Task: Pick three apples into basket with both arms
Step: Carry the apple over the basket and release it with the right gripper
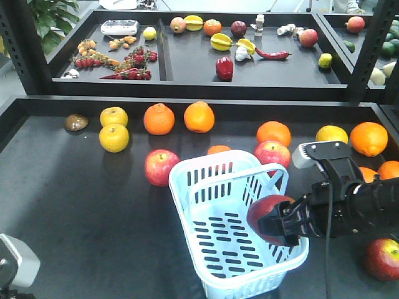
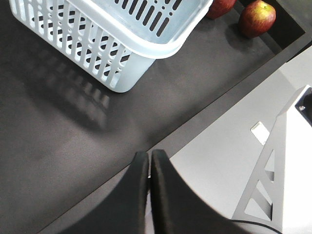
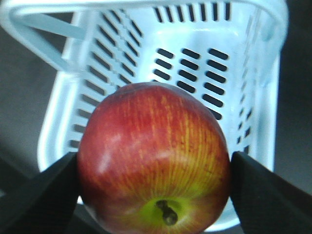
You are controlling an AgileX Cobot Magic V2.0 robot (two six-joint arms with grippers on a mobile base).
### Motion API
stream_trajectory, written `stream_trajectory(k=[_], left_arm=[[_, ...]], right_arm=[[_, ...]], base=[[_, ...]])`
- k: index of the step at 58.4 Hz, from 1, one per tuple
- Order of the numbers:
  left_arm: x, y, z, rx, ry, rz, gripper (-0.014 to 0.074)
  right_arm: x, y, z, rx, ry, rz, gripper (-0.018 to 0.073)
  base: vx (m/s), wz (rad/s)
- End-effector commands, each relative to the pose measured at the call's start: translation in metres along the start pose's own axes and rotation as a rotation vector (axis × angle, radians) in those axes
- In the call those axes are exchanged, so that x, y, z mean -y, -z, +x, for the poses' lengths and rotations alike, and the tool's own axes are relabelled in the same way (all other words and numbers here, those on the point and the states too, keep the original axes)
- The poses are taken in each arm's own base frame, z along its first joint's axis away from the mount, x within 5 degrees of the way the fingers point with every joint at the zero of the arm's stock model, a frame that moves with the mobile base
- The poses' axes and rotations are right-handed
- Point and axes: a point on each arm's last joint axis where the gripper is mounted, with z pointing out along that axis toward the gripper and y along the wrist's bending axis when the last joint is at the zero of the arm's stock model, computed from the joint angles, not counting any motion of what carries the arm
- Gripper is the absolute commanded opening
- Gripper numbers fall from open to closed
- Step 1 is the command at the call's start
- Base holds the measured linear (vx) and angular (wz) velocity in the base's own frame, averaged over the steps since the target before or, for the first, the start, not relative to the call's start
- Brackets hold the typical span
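Right wrist-mounted, glossy streaked apple [image 3: 153, 161], slotted plastic basket [image 3: 195, 58]

Black tabletop [image 1: 75, 205] (leafy plant [image 1: 50, 15] behind)

Two oranges [image 1: 159, 119] lie side by side at the rear of the table [image 1: 62, 218]. Rear tray [image 1: 187, 62] contents: star fruit [image 1: 221, 42], bell pepper [image 1: 224, 67], chili [image 1: 272, 55].

I see the basket [image 1: 184, 225] open on top, only its handle [image 3: 48, 27] crossing toward the far end. The table [image 1: 75, 212] left of it lies bare, while apples [image 1: 161, 167] and oranges [image 1: 273, 132] crowd behind and right.
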Motion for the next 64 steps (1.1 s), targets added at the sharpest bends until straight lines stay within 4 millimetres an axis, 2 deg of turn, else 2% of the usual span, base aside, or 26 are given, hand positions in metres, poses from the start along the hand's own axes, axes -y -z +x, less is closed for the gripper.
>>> stream_trajectory(k=[1,2,13,21,29,32,33,34,35,36,37,47,56,61,64], left_arm=[[0.003,0.003,-0.01,0.059,0.021,0.009,-0.0006],[0.003,0.003,-0.01,0.059,0.021,0.009,-0.0006],[0.003,0.003,-0.01,0.059,0.021,0.009,-0.0006],[0.003,0.003,-0.01,0.059,0.021,0.009,-0.0006],[0.003,0.003,-0.01,0.059,0.021,0.009,-0.0006],[0.003,0.003,-0.01,0.059,0.021,0.009,-0.0006],[0.003,0.003,-0.01,0.059,0.021,0.009,-0.0006],[0.003,0.003,-0.01,0.059,0.021,0.009,-0.0006],[0.003,0.003,-0.01,0.059,0.021,0.009,-0.0006],[0.003,0.003,-0.01,0.059,0.021,0.009,-0.0006],[0.003,0.003,-0.01,0.059,0.021,0.009,-0.0006],[0.003,0.003,-0.01,0.059,0.021,0.009,-0.0006],[0.003,0.003,-0.01,0.059,0.021,0.009,-0.0006],[0.003,0.003,-0.01,0.059,0.021,0.009,-0.0006],[0.003,0.003,-0.01,0.059,0.021,0.009,-0.0006]], right_arm=[[0.0,0.006,-0.013,0.083,0.02,0.016,0.071],[0.0,0.006,-0.013,0.083,0.023,0.016,0.0731],[-0.003,0.01,-0.012,0.085,0.057,0.009,0.0706],[-0.009,0.024,-0.008,0.078,0.08,-0.008,0.0601],[-0.012,0.043,0.0,0.069,0.109,0.043,0.0357],[-0.008,0.051,0.002,0.072,0.094,0.103,0.019],[-0.007,0.053,0.003,0.072,0.09,0.12,0.017],[-0.005,0.056,0.004,0.075,0.087,0.15,0.0092],[-0.003,0.059,0.004,0.075,0.095,0.17,0.0072],[-0.001,0.061,0.005,0.076,0.08,0.199,-0.0004],[0.002,0.064,0.006,0.075,0.088,0.231,-0.0017],[0.027,0.083,0.013,0.075,-0.017,0.46,-0.0009],[0.051,0.092,0.016,0.073,-0.105,0.584,-0.0002],[0.068,0.093,0.017,0.078,-0.16,0.616,0.0029],[0.08,0.091,0.018,0.07,-0.208,0.622,0.0077]], base=[[0.0,0.0],[0.0,0.0],[0.0,0.0],[0.0,0.0],[0.0,0.0],[0.0,0.0],[0.0,0.0],[0.0,0.0],[0.0,0.0],[0.0,0.0],[0.0,0.0],[0.0,0.0],[0.0,0.0],[0.0,0.0],[0.0,0.0]])
